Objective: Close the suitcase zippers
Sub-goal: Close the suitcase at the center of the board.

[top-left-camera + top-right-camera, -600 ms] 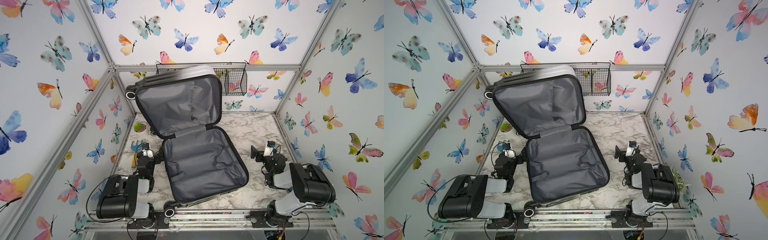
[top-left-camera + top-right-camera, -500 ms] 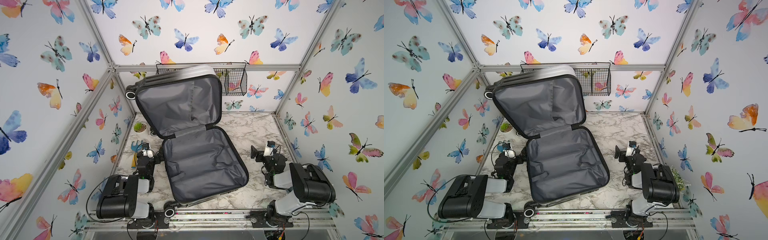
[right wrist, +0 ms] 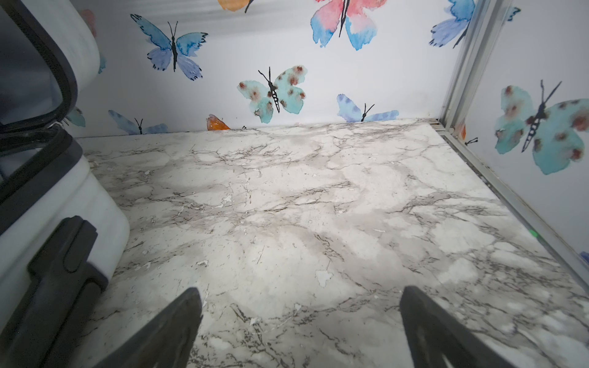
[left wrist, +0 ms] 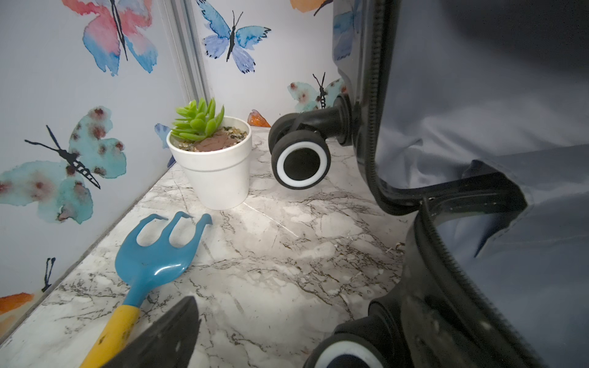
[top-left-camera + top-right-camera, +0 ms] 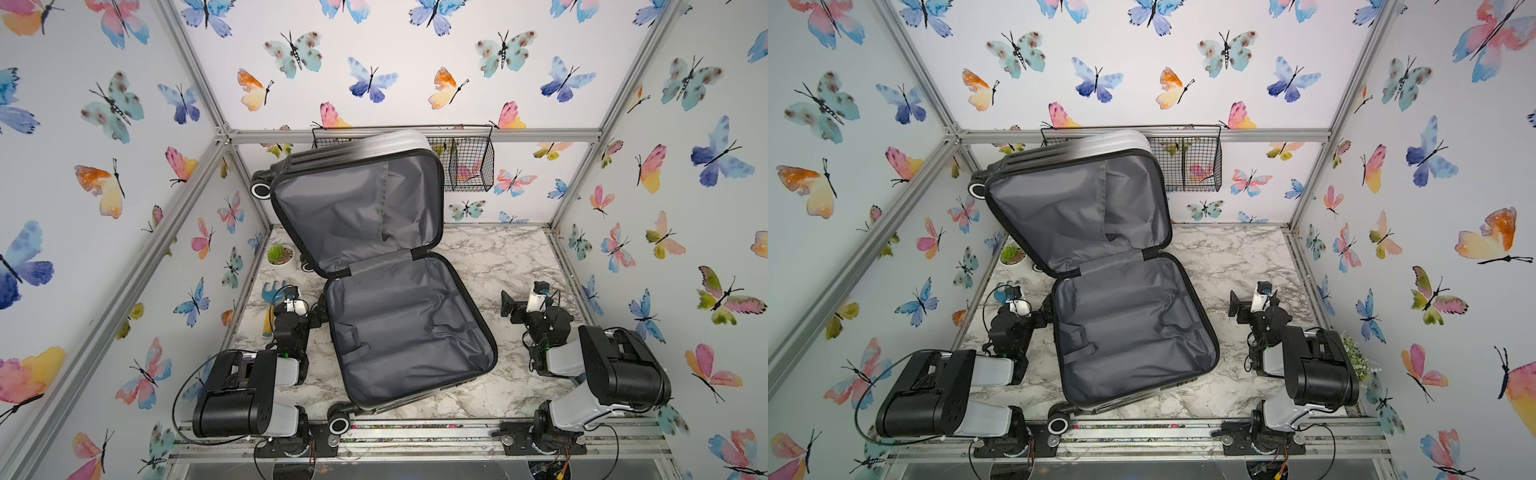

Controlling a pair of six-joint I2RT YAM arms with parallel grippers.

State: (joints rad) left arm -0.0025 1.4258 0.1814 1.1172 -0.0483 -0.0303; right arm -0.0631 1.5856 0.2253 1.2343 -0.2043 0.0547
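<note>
1. Here's the room: butterfly-papered walls [image 5: 395, 62] on an aluminium frame [image 5: 415, 135] box in both pincers on three sides.
2. The marble-look tabletop [image 5: 511, 257] runs bare ahead of the right pincer [image 3: 302, 334], right up to the back wall.
3. The suitcase [image 5: 407, 332] lies wide open between the two pincers. Its lower shell is flat on the marble, and its upper shell is tilted up beyond them, grey lining showing.
4. Right pincer: jaws spread wide, nothing in them, the case's pale shell just beside its inner finger [image 3: 172, 328].
5. Left pincer [image 5: 305, 307]: both fingers show, set wide and holding nothing. The inner one is just right of the near wheel [image 4: 347, 353], close against it.
6. A wire basket [image 5: 471, 166] hangs on the back wall, well beyond both pincers and partly covered by the raised shell.
7. Ahead of the left pincer stands a white pot [image 4: 216, 172] with a green succulent, the far wheel [image 4: 301, 164] just beside it.
8. A blue rake [image 4: 153, 255] with a yellow handle lies by that pincer's outer finger.
9. The zippers [image 4: 371, 127] run unjoined round both rims, and I cannot make out the pulls.
</note>
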